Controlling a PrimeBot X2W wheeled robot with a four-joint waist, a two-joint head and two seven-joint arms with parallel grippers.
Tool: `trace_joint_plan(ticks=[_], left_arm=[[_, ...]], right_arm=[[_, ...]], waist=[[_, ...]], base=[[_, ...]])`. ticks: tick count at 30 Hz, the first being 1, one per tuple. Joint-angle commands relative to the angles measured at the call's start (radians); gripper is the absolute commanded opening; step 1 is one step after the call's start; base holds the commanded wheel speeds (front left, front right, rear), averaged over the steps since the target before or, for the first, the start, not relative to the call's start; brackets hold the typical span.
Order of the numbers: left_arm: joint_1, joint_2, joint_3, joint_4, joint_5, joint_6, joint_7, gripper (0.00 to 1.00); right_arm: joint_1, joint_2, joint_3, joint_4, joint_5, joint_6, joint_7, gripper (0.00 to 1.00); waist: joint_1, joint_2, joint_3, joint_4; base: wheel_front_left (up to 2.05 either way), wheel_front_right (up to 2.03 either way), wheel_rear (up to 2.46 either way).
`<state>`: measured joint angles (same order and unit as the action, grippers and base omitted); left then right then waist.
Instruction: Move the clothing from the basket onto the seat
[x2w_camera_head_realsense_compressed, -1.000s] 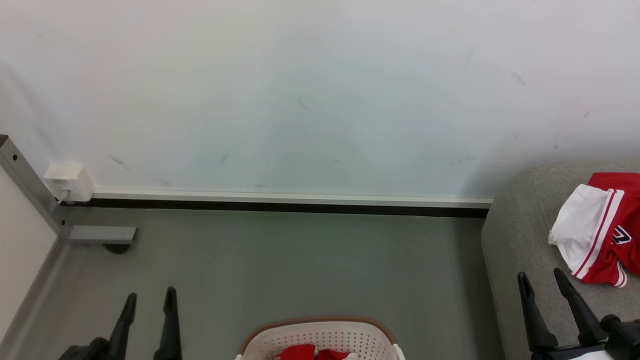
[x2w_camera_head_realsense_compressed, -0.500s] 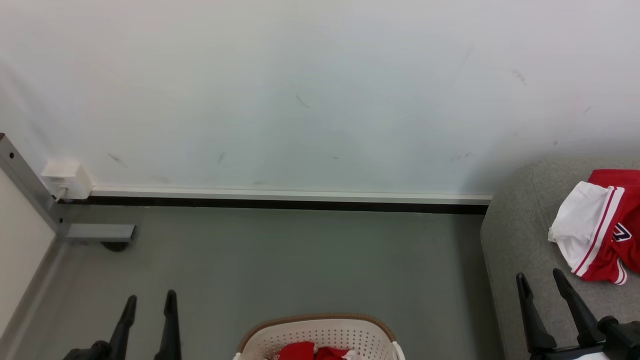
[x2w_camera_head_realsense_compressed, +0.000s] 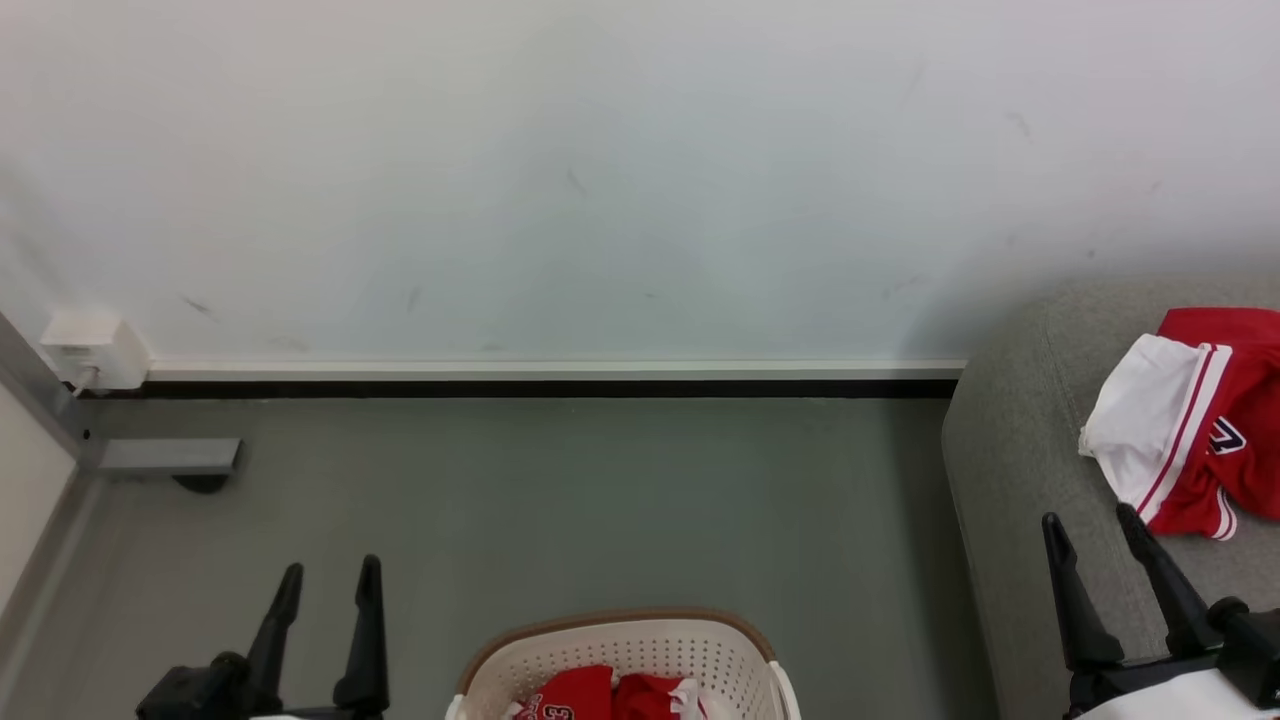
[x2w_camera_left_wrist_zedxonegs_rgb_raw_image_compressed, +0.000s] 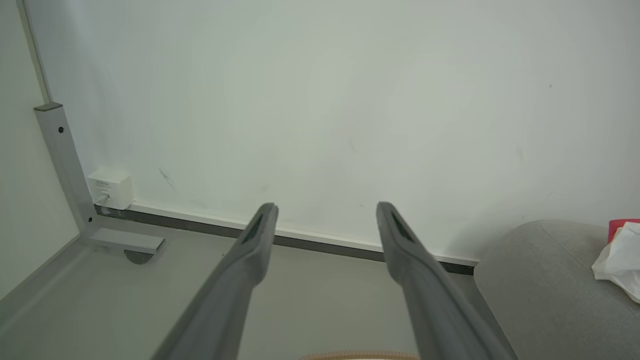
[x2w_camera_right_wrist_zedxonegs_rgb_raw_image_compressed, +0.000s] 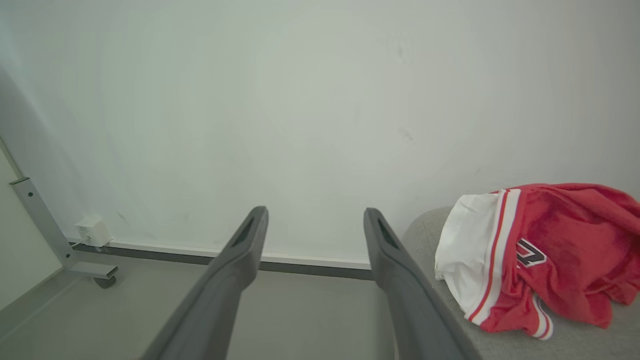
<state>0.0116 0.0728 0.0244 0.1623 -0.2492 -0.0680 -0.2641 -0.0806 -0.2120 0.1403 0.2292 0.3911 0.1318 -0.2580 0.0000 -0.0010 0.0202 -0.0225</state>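
Down low, the left hand (x2w_camera_head_realsense_compressed: 331, 565) hangs open and empty over the grey floor (x2w_camera_head_realsense_compressed: 560, 500), just left of the basket (x2w_camera_head_realsense_compressed: 620, 640), where red clothing (x2w_camera_head_realsense_compressed: 575, 695) lies inside. Opposite, the right hand (x2w_camera_head_realsense_compressed: 1088, 516) is open too, empty, above the seat (x2w_camera_head_realsense_compressed: 1010, 460) edge, near a red-and-white garment (x2w_camera_head_realsense_compressed: 1190, 420) lying on the cushion

we're looking down from head cam: basket (x2w_camera_head_realsense_compressed: 610, 625) bottom centre on grey floor (x2w_camera_head_realsense_compressed: 600, 500), red clothing (x2w_camera_head_realsense_compressed: 575, 693) bunched inside. our left claw (x2w_camera_head_realsense_compressed: 331, 565) lower left, fingers spread, nothing in it. right claw (x2w_camera_head_realsense_compressed: 1087, 513) lower right over seat (x2w_camera_head_realsense_compressed: 1010, 470) edge, same deal, spread and empty. red-and-white garment (x2w_camera_head_realsense_compressed: 1190, 420) lying on seat just past right claw. white wall (x2w_camera_head_realsense_compressed: 600, 180) behind.
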Motion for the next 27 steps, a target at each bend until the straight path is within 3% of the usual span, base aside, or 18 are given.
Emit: trace_joint_plan(ticks=[1, 13, 27], left_arm=[[-0.024, -0.005, -0.001, 0.013, 0.011, -0.008, -0.001, 1.0], [-0.174, -0.012, -0.083, 0.154, 0.032, -0.037, -0.001, 1.0], [-0.433, 0.002, -0.21, 0.57, 0.024, -0.061, 0.029, 1.0]], right_arm=[[-0.027, -0.009, -0.003, 0.001, 0.007, -0.002, -0.007, 1.0], [-0.15, -0.048, -0.031, -0.038, 0.007, -0.002, -0.007, 1.0], [-0.325, -0.065, -0.031, -0.136, 0.067, -0.002, -0.007, 1.0]], waist=[[0.0, 0.0, 0.023, -0.015], [0.0, 0.0, 0.193, -0.061], [0.0, 0.0, 0.421, -0.124]], base=[[0.0, 0.0, 0.0], [0.0, 0.0, 0.0], [0.0, 0.0, 0.0]])
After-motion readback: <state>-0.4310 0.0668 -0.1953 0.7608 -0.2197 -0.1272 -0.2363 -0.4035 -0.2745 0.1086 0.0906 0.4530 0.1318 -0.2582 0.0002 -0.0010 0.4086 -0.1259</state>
